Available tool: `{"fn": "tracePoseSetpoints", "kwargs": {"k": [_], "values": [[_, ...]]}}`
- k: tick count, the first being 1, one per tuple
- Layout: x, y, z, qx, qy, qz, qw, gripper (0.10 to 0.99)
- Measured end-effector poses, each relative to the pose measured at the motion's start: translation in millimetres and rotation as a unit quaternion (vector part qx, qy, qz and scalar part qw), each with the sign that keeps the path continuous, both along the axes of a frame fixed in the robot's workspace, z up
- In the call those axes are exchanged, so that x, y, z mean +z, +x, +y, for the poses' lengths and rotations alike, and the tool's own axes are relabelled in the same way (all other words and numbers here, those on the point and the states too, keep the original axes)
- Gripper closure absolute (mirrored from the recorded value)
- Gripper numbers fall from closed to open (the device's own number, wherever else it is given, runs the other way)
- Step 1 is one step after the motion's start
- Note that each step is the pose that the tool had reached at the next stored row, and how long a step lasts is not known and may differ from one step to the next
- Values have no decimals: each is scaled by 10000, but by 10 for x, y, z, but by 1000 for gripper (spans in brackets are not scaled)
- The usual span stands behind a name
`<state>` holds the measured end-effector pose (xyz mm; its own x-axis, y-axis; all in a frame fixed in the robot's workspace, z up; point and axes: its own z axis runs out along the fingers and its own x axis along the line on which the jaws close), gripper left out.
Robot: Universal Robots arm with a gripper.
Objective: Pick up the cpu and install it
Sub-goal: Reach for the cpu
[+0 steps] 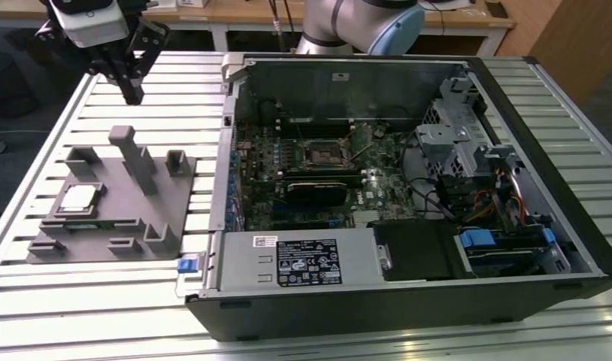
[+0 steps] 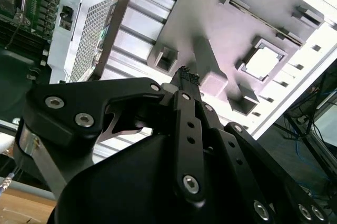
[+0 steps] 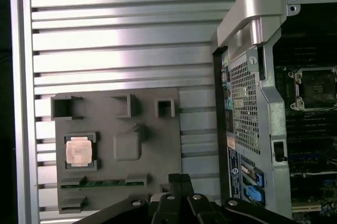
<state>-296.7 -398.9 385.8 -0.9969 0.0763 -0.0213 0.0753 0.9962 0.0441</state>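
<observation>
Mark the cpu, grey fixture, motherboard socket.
Small silver-topped square cpu [image 3: 79, 152]: first wrist view, metal top centre.
Flat grey plastic fixture [image 1: 120, 207]: exterior view, bare base plate.
Black square socket frame [image 1: 323, 153]: exterior view, its middle.

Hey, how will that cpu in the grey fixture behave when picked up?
The cpu looks thin, flat and rigid, so probably light and unbending. It lies in a framed recess of the grey fixture, so it likely won't slide. Its smooth metal top may be slippery.
</observation>
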Motion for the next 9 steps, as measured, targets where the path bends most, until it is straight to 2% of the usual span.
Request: {"fn": "tracePoseSetpoints", "kwargs": {"k": [9], "values": [[-6,-100,0,0,0,0,10000,980]]}}
